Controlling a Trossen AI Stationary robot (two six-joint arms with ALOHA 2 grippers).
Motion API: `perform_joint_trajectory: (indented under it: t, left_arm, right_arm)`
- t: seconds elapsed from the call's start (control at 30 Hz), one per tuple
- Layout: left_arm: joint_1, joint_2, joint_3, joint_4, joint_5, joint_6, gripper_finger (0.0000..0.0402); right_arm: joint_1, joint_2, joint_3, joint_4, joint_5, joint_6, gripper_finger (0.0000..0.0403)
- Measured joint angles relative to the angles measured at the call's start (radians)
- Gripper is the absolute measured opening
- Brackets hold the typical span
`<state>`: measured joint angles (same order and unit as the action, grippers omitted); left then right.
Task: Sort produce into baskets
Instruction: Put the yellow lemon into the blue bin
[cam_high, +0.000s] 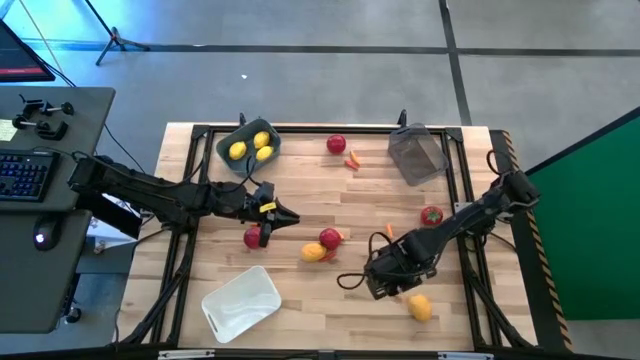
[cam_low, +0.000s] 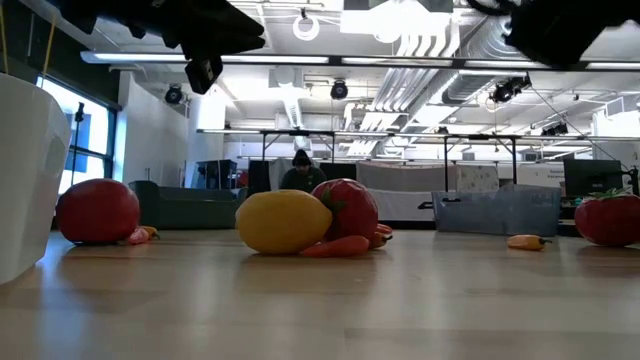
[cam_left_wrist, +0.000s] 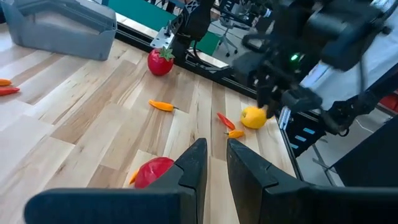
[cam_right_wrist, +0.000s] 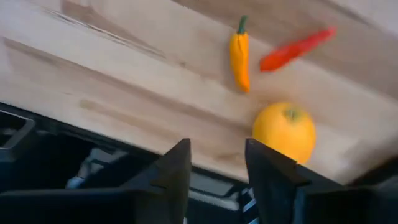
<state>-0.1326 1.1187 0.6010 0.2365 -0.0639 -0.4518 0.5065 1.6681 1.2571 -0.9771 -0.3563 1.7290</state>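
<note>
- The right end effector (cam_high: 400, 288) hangs low over the wooden bench (cam_high: 300, 215), near its front edge. Its two fingers (cam_right_wrist: 267, 163) stand apart with nothing between them.
- A yellow-orange lemon (cam_high: 420, 307) lies on the bench just beside the right end effector, not touching it. In the right wrist view the lemon (cam_right_wrist: 284, 132) sits just past the fingertips, a bit to one side.
- A small yellow-orange pepper (cam_right_wrist: 239, 55) and a thin red pepper (cam_right_wrist: 295, 48) lie farther out than the lemon.
- The left end effector (cam_high: 288, 216) is over the middle of the bench. Its fingers (cam_left_wrist: 194, 163) are almost together and hold nothing.
- A red tomato (cam_high: 253, 238) lies right by the left end effector.
- Between the two end effectors lie another lemon (cam_high: 314, 252) and another tomato (cam_high: 330, 238), touching.
- The blue-grey basket (cam_high: 226, 142) behind the left end effector holds three lemons.
- The white basket (cam_high: 240, 300) sits at the front of the bench, and the dark see-through basket (cam_high: 417, 154) at the back.
</note>
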Motion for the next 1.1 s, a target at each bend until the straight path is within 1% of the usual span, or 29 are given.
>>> perform_joint_trajectory:
  t: [0.1, 0.2, 0.3, 0.37, 0.5, 0.63, 0.77, 0.9, 1.03, 1.1]
  left_arm:
    - [0.002, 0.0, 0.0, -0.001, 0.0, 0.0, 0.0046]
    - [0.002, 0.0, 0.0, -0.001, 0.0, 0.0, 0.0046]
    - [0.002, 0.0, 0.0, -0.001, -0.002, 0.001, 0.0046]
    - [0.002, 0.0, 0.0, -0.001, -0.006, 0.003, 0.0046]
    - [0.002, 0.0, 0.0, -0.006, -0.008, 0.009, 0.0046]
    - [0.002, 0.0, 0.0, -0.007, -0.008, 0.008, 0.0046]
    - [0.002, 0.0, 0.0, -0.01, -0.008, 0.008, 0.0046]
    - [0.001, 0.0, 0.0, -0.012, -0.008, -0.01, 0.0046]
    - [0.001, 0.0, 0.0, -0.019, -0.007, -0.028, 0.0046]
    - [0.001, -0.002, 0.0, -0.034, -0.008, -0.043, 0.0046]
  right_arm:
    - [0.043, 0.0, 0.04, -0.02, 0.017, 0.134, 0.0188]
    - [0.102, 0.0, 0.029, -0.005, 0.041, 0.257, 0.0217]
    - [0.162, 0.0, -0.003, 0.017, 0.042, 0.331, 0.0235]
    - [0.194, 0.0, -0.02, 0.016, 0.042, 0.344, 0.0239]
    - [0.24, 0.0, -0.077, 0.018, 0.06, 0.331, 0.0241]
    - [0.263, 0.0, -0.145, 0.034, 0.08, 0.25, 0.0241]
    - [0.269, 0.0, -0.212, 0.152, 0.116, 0.2, 0.0241]
    - [0.268, -0.006, -0.291, 0.28, 0.108, 0.202, 0.0241]
    - [0.268, -0.007, -0.325, 0.313, 0.102, 0.172, 0.024]
    - [0.266, -0.006, -0.326, 0.314, 0.102, 0.139, 0.0234]
